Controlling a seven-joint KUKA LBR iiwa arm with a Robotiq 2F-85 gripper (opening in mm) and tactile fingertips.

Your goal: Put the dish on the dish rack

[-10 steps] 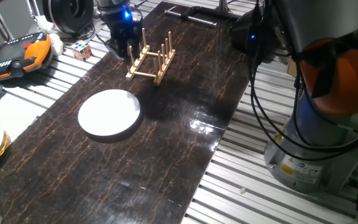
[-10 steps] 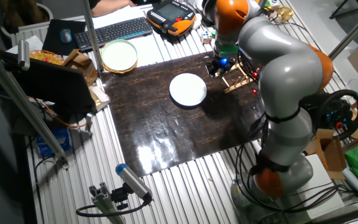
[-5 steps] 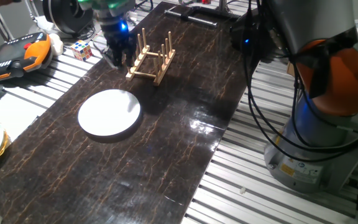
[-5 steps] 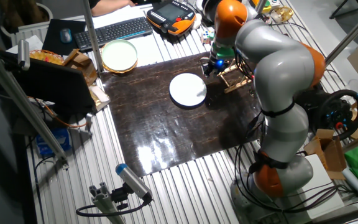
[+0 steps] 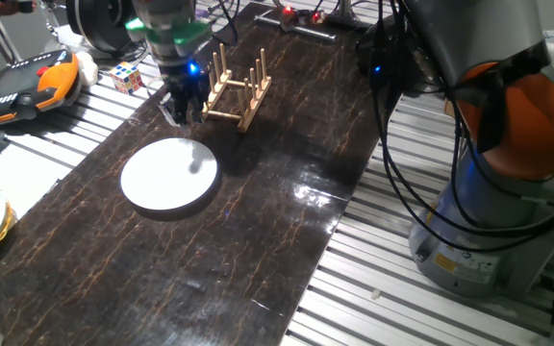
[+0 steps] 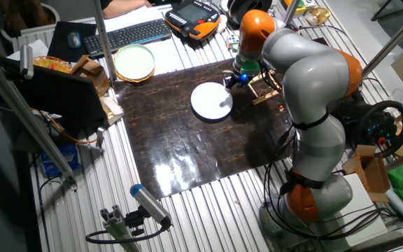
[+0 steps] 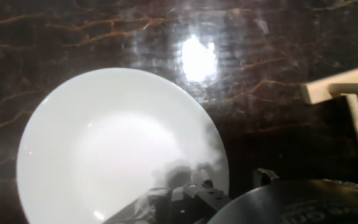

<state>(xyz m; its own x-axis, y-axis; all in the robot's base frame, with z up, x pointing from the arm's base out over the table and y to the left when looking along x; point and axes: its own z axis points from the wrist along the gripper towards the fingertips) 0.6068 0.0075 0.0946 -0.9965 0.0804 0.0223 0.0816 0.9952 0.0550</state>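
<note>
Dark marbled worktop [image 5: 287, 221] fills the middle of both fixed views, laid over a ribbed metal bench. The dish [image 5: 169, 175] lies flat left of centre in one fixed view; the dish rack [image 5: 236, 88] stands empty up toward the top, near the dish but apart from it. The end effector [image 5: 185, 108] hangs between the two, just over the dish's far edge, blue light glowing on its housing. In the hand view the dish [image 7: 122, 147] fills the lower left, a rack [image 7: 347, 99] corner pokes in at the right, and only dark hardware shows along the bottom, so I cannot tell how far the fingers are spread; nothing appears to be held.

The step in hand looks like reaching for the dish. Done well, I'd judge that means coming down at the rim nearest the rack, one finger outside and one inside the lip, since a smooth shallow plate lying flat offers little else to pinch. Tipping it upright slowly afterwards should keep it from slipping.
</note>
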